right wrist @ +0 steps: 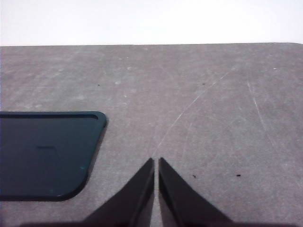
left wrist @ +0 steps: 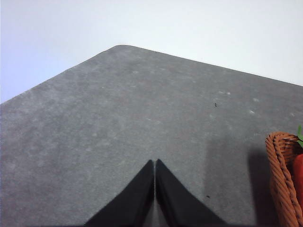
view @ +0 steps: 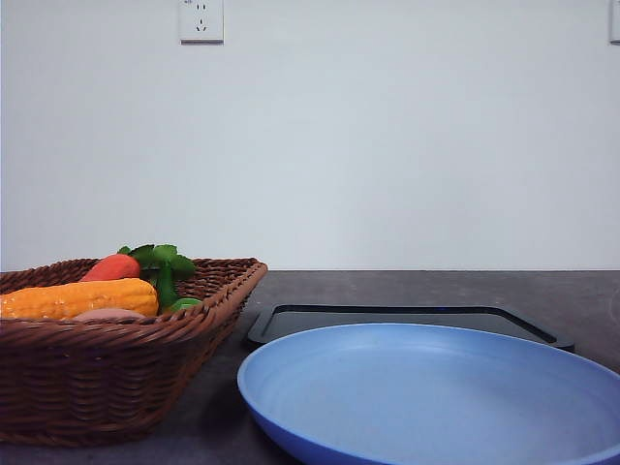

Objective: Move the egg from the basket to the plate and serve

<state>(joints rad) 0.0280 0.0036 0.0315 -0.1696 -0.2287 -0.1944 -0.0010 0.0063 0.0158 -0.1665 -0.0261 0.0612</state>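
The basket (view: 116,339) sits on the left of the grey bench (view: 581,291), piled with a corn cob (view: 77,298), a carrot (view: 111,267) and some green leaves (view: 160,260). The egg (view: 107,314) is barely visible, a pinkish curve tucked under the corn just behind the braided rim. The light blue plate (view: 426,397) lies just beside the basket, bare, with a black tray (view: 407,318) behind it.

Both arms hang over open bench, well apart from the egg. The left tool (left wrist: 155,163) has its fingers pressed together, clenched on nothing, with the basket's corner off to one side of it. The right tool (right wrist: 156,161) is likewise clenched and empty, near the tray's corner.

So nothing of the transfer is begun, I judge. The trouble ahead lies in that crowding: the corn rests almost on top of the egg, so a tool coming down may strike the cob or catch it instead. A smooth oval egg could also squirt out from a pinch placed off-centre, or roll across the shallow plate if dropped from height.
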